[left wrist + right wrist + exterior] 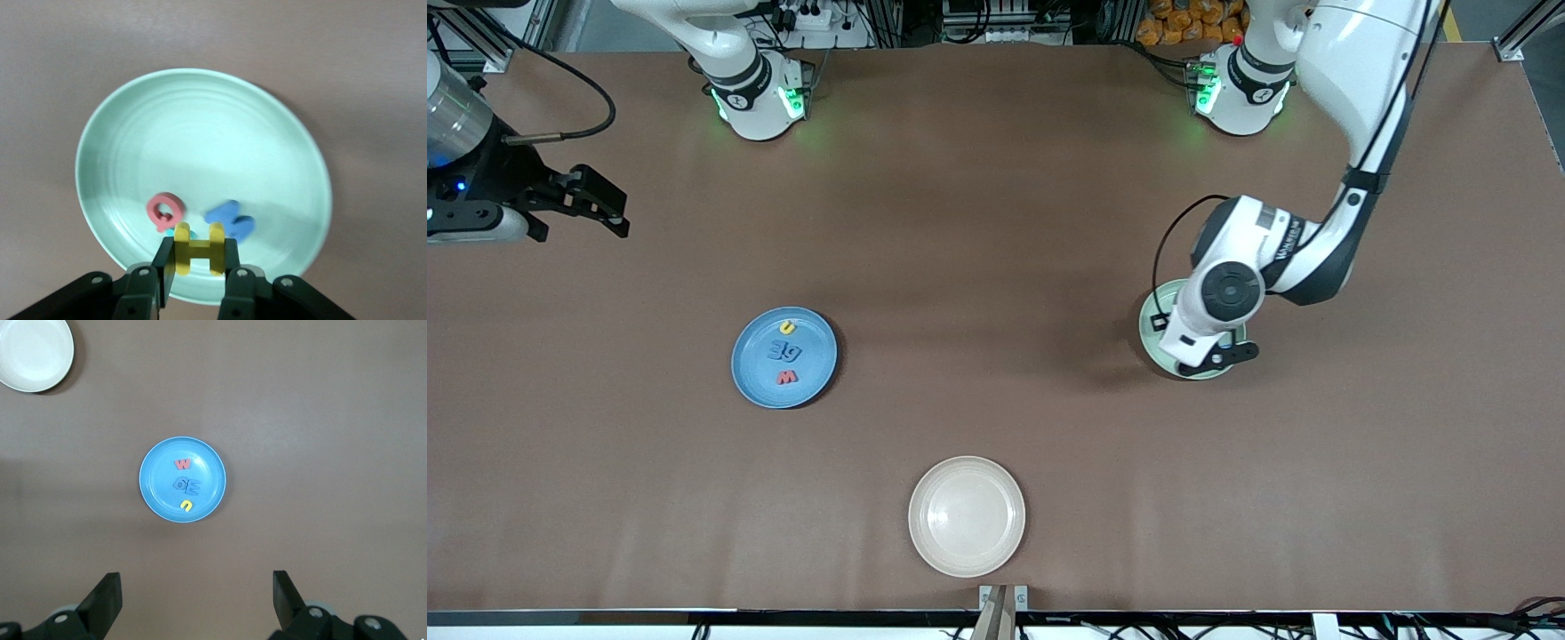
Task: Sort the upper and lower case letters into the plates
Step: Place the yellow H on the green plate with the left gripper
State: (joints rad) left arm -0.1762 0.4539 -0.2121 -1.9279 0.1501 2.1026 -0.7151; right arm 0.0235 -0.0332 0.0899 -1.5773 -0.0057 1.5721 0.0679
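Gripping a yellow letter H [198,249] between clenched fingers, the left gripper [198,280] hangs over the mint green plate [200,127], where a pink Q [164,210] and a blue letter [230,219] lie. The blue plate [751,369], toward the right arm's end, carries four letters. The right gripper [197,603] waits high above it, fingers spread. The cream plate [966,516] sits nearest the camera.

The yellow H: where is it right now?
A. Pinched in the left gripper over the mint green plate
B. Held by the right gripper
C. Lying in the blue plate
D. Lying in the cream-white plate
A: the left gripper is shut on the yellow H, above the mint green plate.
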